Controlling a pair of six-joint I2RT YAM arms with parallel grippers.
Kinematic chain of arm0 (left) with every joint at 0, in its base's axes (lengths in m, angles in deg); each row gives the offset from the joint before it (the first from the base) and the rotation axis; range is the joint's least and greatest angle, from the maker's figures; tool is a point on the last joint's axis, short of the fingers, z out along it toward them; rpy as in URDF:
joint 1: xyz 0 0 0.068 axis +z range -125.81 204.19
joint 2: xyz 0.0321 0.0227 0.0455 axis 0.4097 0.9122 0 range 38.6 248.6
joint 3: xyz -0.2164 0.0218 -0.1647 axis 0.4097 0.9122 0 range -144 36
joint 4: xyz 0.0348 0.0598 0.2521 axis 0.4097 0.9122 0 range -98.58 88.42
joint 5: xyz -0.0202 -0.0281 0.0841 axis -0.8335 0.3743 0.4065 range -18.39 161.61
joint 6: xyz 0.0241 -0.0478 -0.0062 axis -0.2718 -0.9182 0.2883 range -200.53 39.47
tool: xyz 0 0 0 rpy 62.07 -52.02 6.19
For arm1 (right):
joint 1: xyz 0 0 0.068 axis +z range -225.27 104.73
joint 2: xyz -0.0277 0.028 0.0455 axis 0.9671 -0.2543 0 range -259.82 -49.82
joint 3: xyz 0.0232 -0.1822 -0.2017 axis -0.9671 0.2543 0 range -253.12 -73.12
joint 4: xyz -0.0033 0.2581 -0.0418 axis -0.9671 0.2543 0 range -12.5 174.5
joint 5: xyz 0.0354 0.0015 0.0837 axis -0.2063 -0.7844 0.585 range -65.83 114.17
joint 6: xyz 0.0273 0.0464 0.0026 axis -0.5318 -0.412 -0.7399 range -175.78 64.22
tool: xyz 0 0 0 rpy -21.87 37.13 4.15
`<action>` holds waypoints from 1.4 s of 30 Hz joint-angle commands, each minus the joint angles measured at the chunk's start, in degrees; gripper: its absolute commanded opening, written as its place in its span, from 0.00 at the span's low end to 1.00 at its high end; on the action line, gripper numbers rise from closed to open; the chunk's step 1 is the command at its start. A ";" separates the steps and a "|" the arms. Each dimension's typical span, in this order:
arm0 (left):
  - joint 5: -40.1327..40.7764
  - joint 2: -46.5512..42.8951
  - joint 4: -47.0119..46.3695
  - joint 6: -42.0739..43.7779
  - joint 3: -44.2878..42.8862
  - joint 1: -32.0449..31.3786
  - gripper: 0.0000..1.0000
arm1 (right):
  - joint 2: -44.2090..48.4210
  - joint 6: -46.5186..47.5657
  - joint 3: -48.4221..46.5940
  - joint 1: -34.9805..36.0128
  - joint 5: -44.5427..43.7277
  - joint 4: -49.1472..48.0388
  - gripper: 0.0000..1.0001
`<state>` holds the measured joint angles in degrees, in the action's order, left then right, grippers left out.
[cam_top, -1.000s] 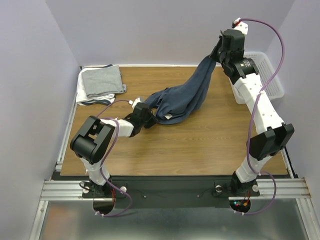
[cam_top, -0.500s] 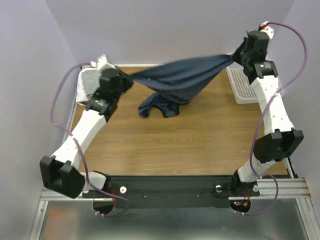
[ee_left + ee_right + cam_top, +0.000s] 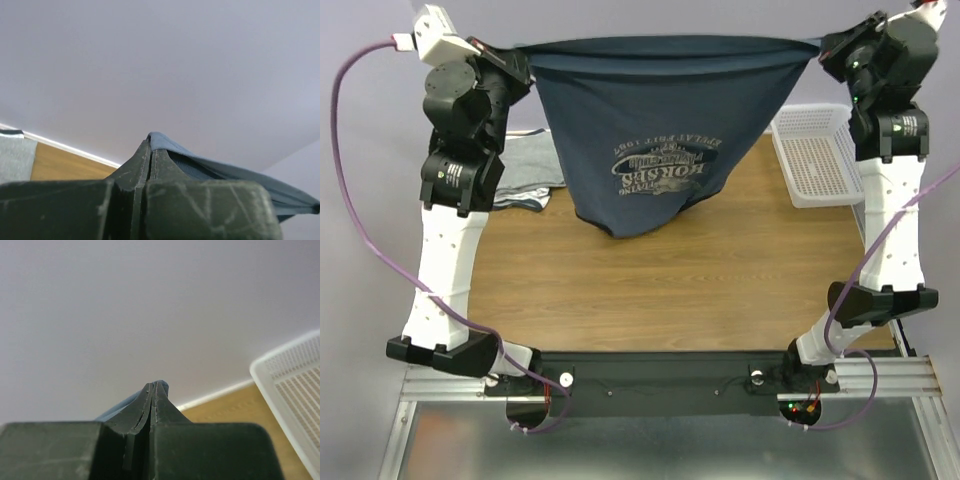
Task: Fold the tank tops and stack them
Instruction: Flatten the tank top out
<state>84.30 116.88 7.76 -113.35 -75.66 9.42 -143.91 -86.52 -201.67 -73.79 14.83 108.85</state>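
The left gripper [image 3: 520, 60] and right gripper [image 3: 823, 50] are each clamping a corner of the slate-blue tank top [image 3: 660, 150], which is hanging spread above the table [image 3: 670, 285]; folded grey tank tops [image 3: 525, 168] are lying at the table's far-left corner

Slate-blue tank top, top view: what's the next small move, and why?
Probably lower both arms together to lay the slate-blue tank top flat on the wooden table. The left gripper and right gripper are shut on its top edge, and it hangs spread wide above the wood.
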 commanded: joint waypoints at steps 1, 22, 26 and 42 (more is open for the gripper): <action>1.55 1.60 -1.31 2.50 -8.13 1.32 0.00 | 1.88 -1.51 -7.05 -1.30 -0.15 -3.23 0.00; -0.56 -8.94 -9.66 2.67 -11.48 1.93 0.00 | 22.36 -0.19 0.66 -1.21 -1.29 -15.09 0.01; -0.56 -6.22 -8.96 2.93 -10.52 1.93 0.00 | 20.53 -0.46 4.79 -1.21 -1.11 -15.09 0.00; -29.45 30.24 -19.93 -2.77 -34.62 12.12 0.00 | -17.50 -4.68 -21.34 -1.21 9.08 -17.38 0.00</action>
<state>64.23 144.16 -2.71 -113.19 -97.21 19.15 -158.40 -89.89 -211.27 -74.40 21.89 95.56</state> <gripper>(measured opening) 0.037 0.011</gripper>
